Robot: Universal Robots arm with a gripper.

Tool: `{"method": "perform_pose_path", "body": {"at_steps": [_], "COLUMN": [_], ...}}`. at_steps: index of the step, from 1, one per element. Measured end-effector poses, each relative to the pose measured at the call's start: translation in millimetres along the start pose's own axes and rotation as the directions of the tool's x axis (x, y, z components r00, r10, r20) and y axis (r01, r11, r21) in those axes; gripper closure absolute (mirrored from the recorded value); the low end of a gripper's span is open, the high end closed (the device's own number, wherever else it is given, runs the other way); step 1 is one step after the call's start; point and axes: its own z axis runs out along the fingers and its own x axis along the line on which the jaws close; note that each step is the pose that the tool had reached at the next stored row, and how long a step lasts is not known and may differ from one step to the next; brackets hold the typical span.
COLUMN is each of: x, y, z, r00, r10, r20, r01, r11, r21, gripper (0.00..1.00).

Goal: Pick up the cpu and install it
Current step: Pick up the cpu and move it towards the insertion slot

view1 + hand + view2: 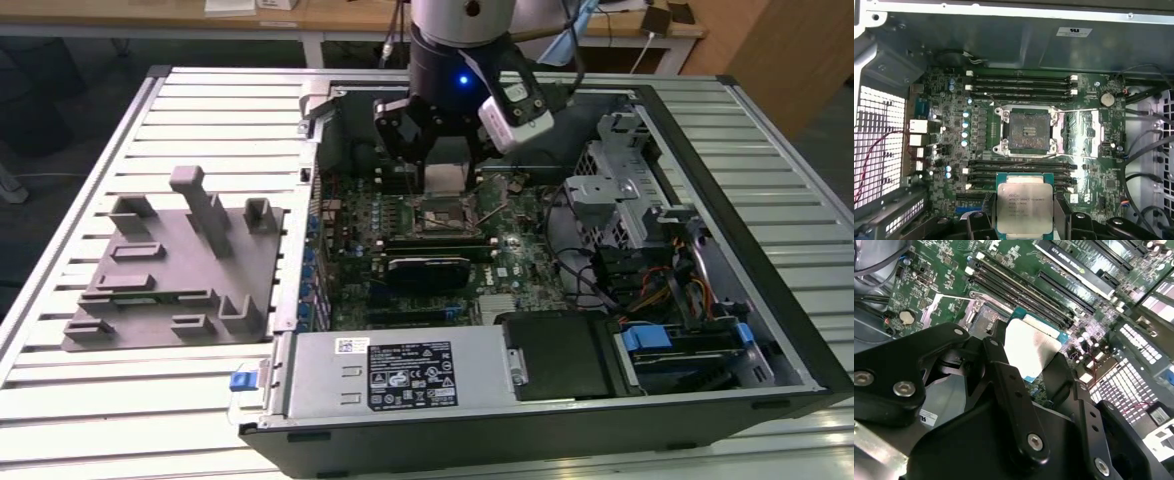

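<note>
Scene: An open computer case (pixel 747 300) lies on its side on a ribbed metal counter (pixel 200 110). Its green motherboard (pixel 954 125) faces up.

Claw: The black two-fingered claw (pixel 1025 220) is closed on the cpu and grips it by two opposite edges. It holds nothing else.

Cpu location: The cpu (pixel 1025 206) is a flat square chip with a silvery lid and a thin teal rim. It is held lid up in the air above the motherboard and touches nothing but the fingers. It is near the socket, but I cannot tell whether it sits squarely over it.

Socket: The socket (pixel 1029 131) is open and its dark contact field is bare, with memory slots on either side.

Handling: The cpu looks light, thin and rigid. The smooth metal lid is probably slippery, and the underside contacts are likely delicate. The edges seem the safest place to hold it, as here, with the chip kept level.

Writing: The cpu lid carries fine grey print. There is a white label (pixel 1074 31) on the case wall and a large label on the power supply (pixel 400 375). None of this text is read out here.

Nearby: A grey plastic fixture block (pixel 174 260) sits on the counter, on the exterior view's left of the case.
</note>
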Motion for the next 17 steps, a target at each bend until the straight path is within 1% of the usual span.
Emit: {"method": "perform_pose_path", "body": {"at_steps": [11, 17], "x": [-4.7, -9.1], "y": [10.7, 16.2], "z": [17.6, 26.0], "r00": [0.9998, 0.9996], "r10": [0.001, 0.002], "r20": [-0.0182, -0.0296], "r01": [-0.001, -0.002], "r11": [1.0, 1.0], "r21": [-0.0004, -0.0006], "gripper": [0.46, 0.46]}}
